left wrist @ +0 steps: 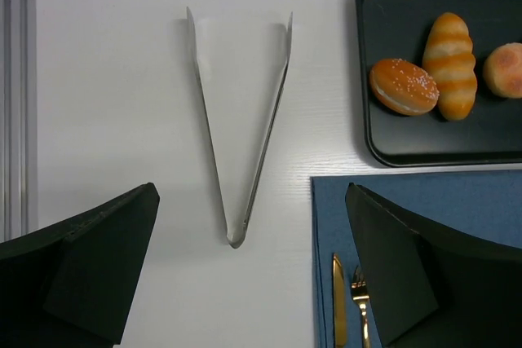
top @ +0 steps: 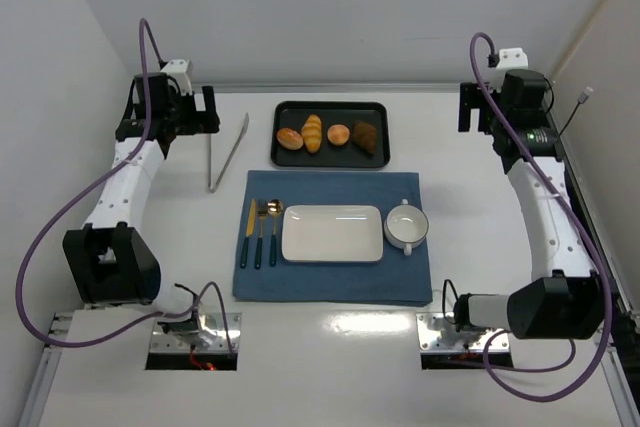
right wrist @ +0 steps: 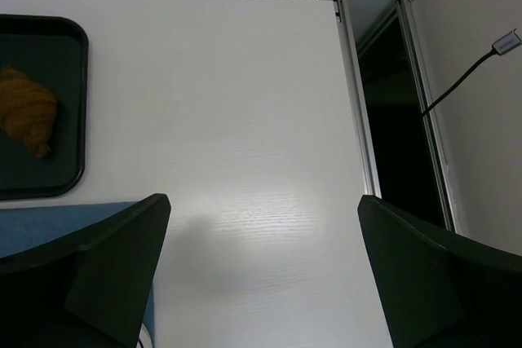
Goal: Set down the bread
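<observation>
L wrist cam: left jaws fill the bottom corners, dark fingers wide apart, empty. Steel tongs lie flat on the white bench directly ahead, hinge end nearest the jaws.

Bread sits in black tray, leftmost of the row, ahead and to the R of left jaws, well apart from them. Just beside yellow ridged roll, poss. touching; round pinkish bun further R.

Bread appearance: small oval, golden-brown, white specks on crust, paler band along one edge.

Right jaws also apart, empty, over bare bench at far-R side. Only a brown croissant at the tray's R end shows in that cam.

Pose: left arm runs from near-edge base up to far-L of bench, wrist above the tongs. Right arm mirrors it on far-R.
</observation>
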